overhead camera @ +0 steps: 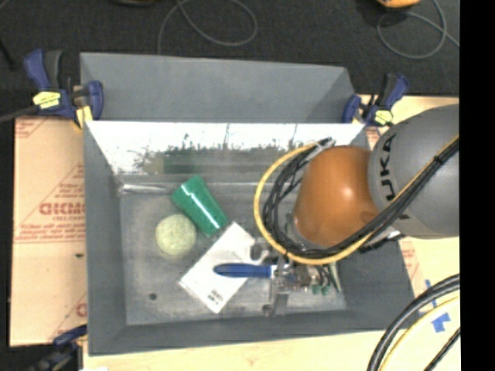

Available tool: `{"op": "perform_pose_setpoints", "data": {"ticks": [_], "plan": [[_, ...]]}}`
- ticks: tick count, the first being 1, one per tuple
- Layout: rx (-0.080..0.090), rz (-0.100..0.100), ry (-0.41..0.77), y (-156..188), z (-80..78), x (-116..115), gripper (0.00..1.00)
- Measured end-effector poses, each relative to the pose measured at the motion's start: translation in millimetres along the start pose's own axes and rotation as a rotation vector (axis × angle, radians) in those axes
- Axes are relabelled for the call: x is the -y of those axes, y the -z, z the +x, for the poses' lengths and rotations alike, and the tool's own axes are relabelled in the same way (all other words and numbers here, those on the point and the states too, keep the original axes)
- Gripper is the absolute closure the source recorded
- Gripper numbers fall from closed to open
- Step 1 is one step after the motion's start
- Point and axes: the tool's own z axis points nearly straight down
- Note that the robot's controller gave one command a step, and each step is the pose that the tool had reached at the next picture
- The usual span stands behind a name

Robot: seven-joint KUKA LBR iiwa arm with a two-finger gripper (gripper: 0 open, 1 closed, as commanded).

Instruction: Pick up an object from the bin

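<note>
My gripper [283, 281] hangs low over the bin floor near the front, right of centre, below the arm's orange cover. A slim blue pen-like thing [241, 270] lies across a flat white packet [219, 269], and its right end reaches up to the gripper. Whether the gripper touches it cannot be made out. The packet lies slanted just left of the gripper.
A green cylinder [199, 204] lies tilted on the floor behind the packet. A pale green ball [175, 235] rests left of it. Something small and dark green [329, 283] peeks out to the gripper's right. The arm and its cables cover the bin's right half.
</note>
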Motion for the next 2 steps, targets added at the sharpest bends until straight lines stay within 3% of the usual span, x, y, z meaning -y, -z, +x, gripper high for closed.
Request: {"op": "perform_pose_setpoints", "data": {"ticks": [1,2], "plan": [[0.008,-0.001,-0.001,4.2,-1.9,-0.1,0.0],[0.012,0.004,0.077,-56.5,-23.1,75.0,0.0]]}}
